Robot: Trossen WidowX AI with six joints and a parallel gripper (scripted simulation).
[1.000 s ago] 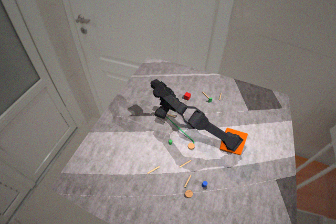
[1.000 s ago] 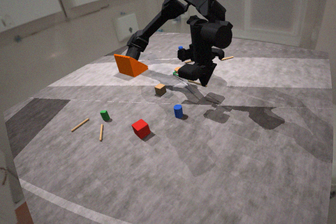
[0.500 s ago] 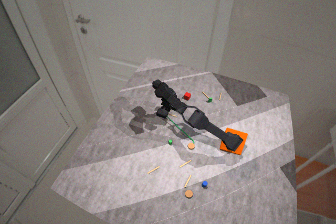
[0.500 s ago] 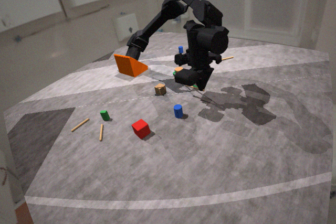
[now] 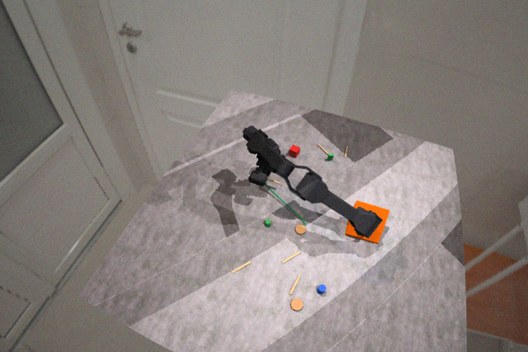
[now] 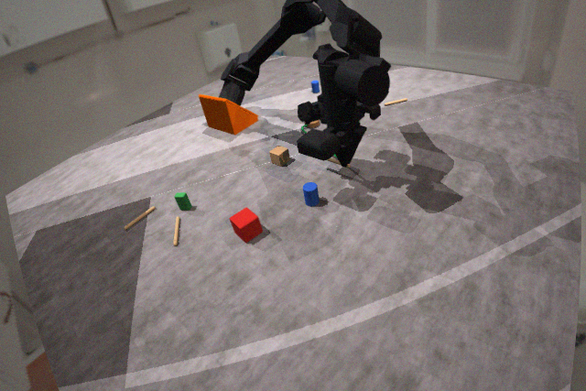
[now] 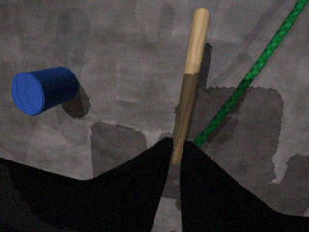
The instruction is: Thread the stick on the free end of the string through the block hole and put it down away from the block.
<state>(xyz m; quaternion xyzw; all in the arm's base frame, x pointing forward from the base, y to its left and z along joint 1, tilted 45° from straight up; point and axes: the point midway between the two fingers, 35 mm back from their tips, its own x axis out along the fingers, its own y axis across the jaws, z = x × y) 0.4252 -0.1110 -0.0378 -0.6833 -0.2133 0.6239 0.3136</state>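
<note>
My gripper (image 5: 265,183) (image 6: 347,164) (image 7: 177,147) is shut on the stick on the string's end. This stick (image 5: 274,181) (image 6: 337,161) (image 7: 195,48) extends beyond the fingertips, low over the table. The green string (image 5: 285,204) (image 7: 270,52) runs from the fingertips towards the round button (image 5: 299,229) (image 6: 314,124). The small wooden block (image 6: 279,156) stands on the table, left of the gripper in the exterior view, apart from the stick. The arm hides it in the top view. Its hole cannot be made out clearly.
A blue cylinder (image 6: 310,194) (image 7: 43,91) stands near the gripper. A red cube (image 5: 294,151) (image 6: 245,224), a green cylinder (image 5: 267,222), another green piece (image 5: 330,157) (image 6: 183,200), another blue cylinder (image 5: 321,288), a second button (image 5: 297,304) and several loose sticks lie around.
</note>
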